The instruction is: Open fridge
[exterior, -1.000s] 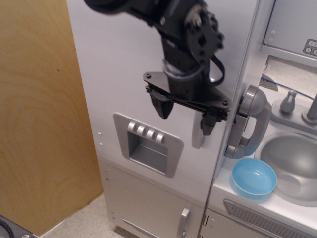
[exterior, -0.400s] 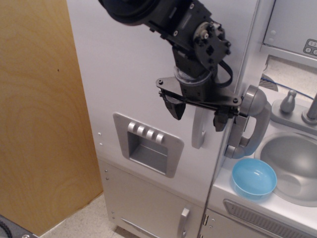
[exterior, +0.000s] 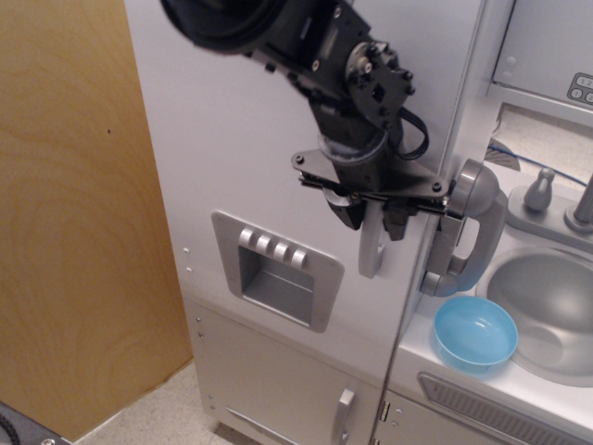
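The light-grey fridge [exterior: 232, 139] fills the middle of the view, with its large upper door closed. The door's vertical silver bar handle [exterior: 372, 255] runs down its right edge, and the inset dispenser panel [exterior: 276, 269] sits to the handle's lower left. My black gripper [exterior: 371, 217] reaches in from above. Its two fingers are closed in on either side of the handle's upper part, which they hide. The handle's lower end shows below the fingers.
A grey toy phone handset [exterior: 465, 234] hangs just right of the gripper. A blue bowl [exterior: 475, 334] and a grey sink [exterior: 551, 311] with a faucet [exterior: 584, 206] lie to the right. The smaller lower door has a short handle [exterior: 344, 415]. A wooden panel [exterior: 74, 232] stands on the left.
The gripper has moved right to the handle. Its wide-open fingers have closed in around the handle's upper part.
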Action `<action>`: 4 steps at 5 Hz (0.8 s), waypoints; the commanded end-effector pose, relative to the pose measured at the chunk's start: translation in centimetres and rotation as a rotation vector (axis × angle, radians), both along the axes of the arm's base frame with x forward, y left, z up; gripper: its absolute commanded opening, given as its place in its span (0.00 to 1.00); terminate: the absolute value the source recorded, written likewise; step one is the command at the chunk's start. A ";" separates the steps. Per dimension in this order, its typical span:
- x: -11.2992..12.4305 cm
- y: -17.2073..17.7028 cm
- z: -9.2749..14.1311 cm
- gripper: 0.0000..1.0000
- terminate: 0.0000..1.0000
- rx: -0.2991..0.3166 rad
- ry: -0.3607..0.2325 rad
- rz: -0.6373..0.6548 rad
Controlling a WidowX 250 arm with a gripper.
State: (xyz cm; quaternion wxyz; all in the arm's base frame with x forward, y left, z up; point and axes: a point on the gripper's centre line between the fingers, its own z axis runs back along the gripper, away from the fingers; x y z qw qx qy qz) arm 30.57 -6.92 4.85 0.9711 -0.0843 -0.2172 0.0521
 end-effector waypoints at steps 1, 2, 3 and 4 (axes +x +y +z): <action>-0.3 0.3 0.8 0.00 0.00 -0.033 -0.023 -0.005; -2.3 0.4 1.0 0.00 0.00 -0.038 0.000 -0.035; -4.0 0.8 1.3 0.00 0.00 -0.043 0.034 -0.053; -5.2 1.6 1.8 1.00 0.00 -0.009 0.175 -0.082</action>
